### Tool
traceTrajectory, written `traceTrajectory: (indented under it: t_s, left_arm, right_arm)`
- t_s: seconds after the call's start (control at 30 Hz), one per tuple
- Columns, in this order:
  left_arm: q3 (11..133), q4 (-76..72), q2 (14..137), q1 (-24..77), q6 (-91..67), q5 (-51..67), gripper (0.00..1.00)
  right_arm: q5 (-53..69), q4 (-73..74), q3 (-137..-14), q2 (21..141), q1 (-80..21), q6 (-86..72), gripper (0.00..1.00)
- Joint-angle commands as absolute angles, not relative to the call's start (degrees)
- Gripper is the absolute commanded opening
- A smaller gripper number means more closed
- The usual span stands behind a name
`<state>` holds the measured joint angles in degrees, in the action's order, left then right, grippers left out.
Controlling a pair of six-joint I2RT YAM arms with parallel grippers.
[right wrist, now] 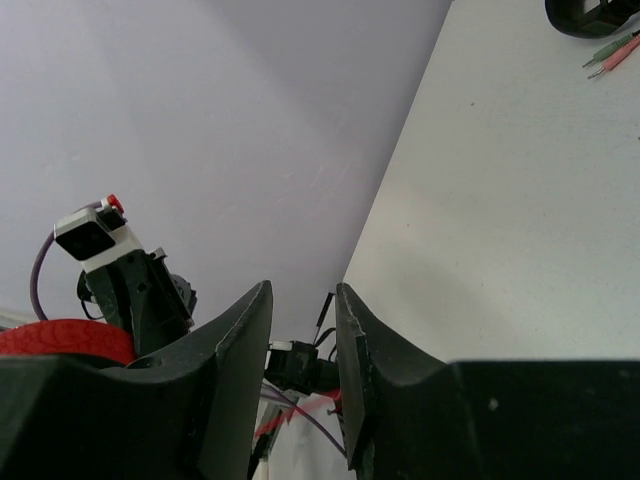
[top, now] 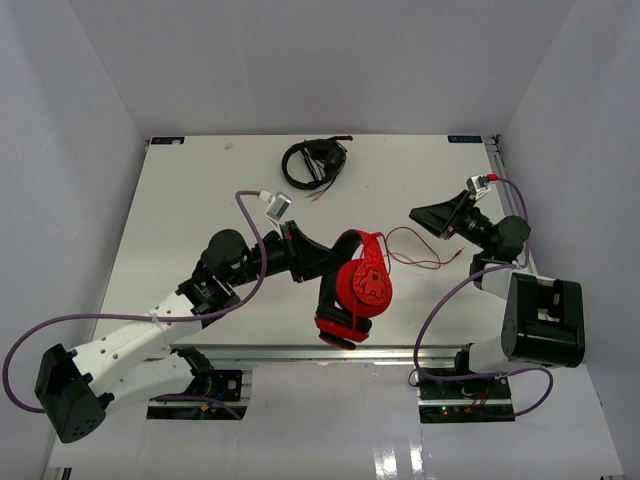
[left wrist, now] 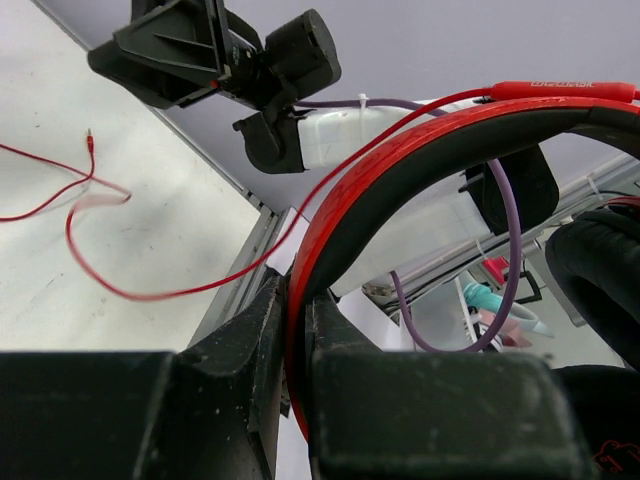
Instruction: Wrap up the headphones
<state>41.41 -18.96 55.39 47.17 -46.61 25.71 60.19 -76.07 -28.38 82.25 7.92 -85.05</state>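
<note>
Firmly clenched, the left gripper (left wrist: pixel 297 300) pinches the glossy red headband of the headphones (top: pixel 362 285) between its matte black fingers. It holds them tilted above the near middle of the white table (top: pixel 180 200), with one round ear cup facing up. Their thin red cable (top: pixel 420 250) lies in loose loops on the table near the right gripper (top: pixel 432 217), whose wedge-shaped fingers stand slightly parted around nothing; raised lettering on the cable's red sleeve is too blurred to read. Black headphones (top: pixel 312 162) lie well apart at the far edge.
</note>
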Motion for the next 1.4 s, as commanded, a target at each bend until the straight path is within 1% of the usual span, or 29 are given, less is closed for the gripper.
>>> traceTrajectory:
  t_s: [0.0,0.1,0.2,0.23,0.33,0.43,0.47,0.5,0.6,0.63,0.73,0.87,1.07,1.2,1.23,1.27,1.37]
  left_arm:
    - [45.7,-16.3,52.7,45.5,-49.4,21.2,0.00]
    - [46.4,-15.3,52.7,44.4,-50.3,20.9,0.00]
    - [47.1,-14.8,53.6,43.8,-51.2,21.6,0.00]
    - [47.5,-14.6,54.0,43.7,-51.4,21.8,0.00]
    - [48.6,-13.8,55.2,43.5,-51.7,22.2,0.00]
    - [49.3,-13.7,55.8,43.2,-52.2,22.1,0.00]
    - [49.5,-13.6,55.9,43.0,-52.5,22.1,0.00]
    - [49.6,-13.6,56.0,42.9,-52.6,22.1,0.00]
    - [50.6,-12.6,56.5,42.5,-52.9,22.1,0.00]
    - [51.0,-12.2,56.7,42.4,-53.0,22.1,0.00]
    - [52.4,-10.7,57.2,42.3,-53.0,21.9,0.00]
    - [54.1,-8.6,57.9,42.3,-52.7,21.6,0.00]
    - [56.5,-4.6,57.5,42.0,-51.3,20.0,0.00]
    - [57.2,-2.7,56.5,41.7,-50.3,18.5,0.00]
    - [57.2,-2.1,56.4,41.6,-50.1,18.2,0.00]
    - [57.3,-1.8,56.3,41.5,-49.9,18.0,0.00]
    - [57.5,-1.0,56.1,41.3,-49.5,17.4,0.00]
  right_arm:
    - [65.8,-108.3,-30.9,80.5,8.2,-83.0,0.35]
    - [67.6,-108.3,-31.0,80.1,8.1,-82.4,0.26]
    - [71.5,-108.3,-31.5,79.3,7.2,-81.4,0.27]
    - [73.7,-108.3,-31.7,79.0,6.8,-81.1,0.32]
    - [78.8,-108.2,-33.1,77.9,4.8,-77.1,0.55]
    - [82.8,-108.1,-33.7,75.7,4.7,-72.4,0.70]
    - [84.2,-108.0,-33.9,74.4,4.7,-69.6,0.75]
    - [85.2,-108.0,-33.4,73.7,4.5,-65.0,0.84]
    - [90.4,-108.0,-30.3,68.6,4.1,-49.9,0.97]
    - [92.5,-105.5,-29.0,66.6,4.1,-41.3,0.98]
    - [93.3,-100.8,-28.3,64.2,4.1,-30.2,0.98]
    - [94.7,-100.6,-31.4,64.7,4.1,-28.2,0.96]
    - [94.9,-107.1,-33.3,69.6,4.0,-38.4,0.98]
    - [92.7,-108.1,-32.7,74.1,4.1,-44.7,1.00]
    - [91.8,-108.0,-32.8,75.2,4.2,-46.1,0.97]
    - [90.9,-108.0,-33.3,77.0,4.3,-48.2,0.91]
    - [88.5,-108.0,-36.4,83.8,4.9,-55.3,0.90]
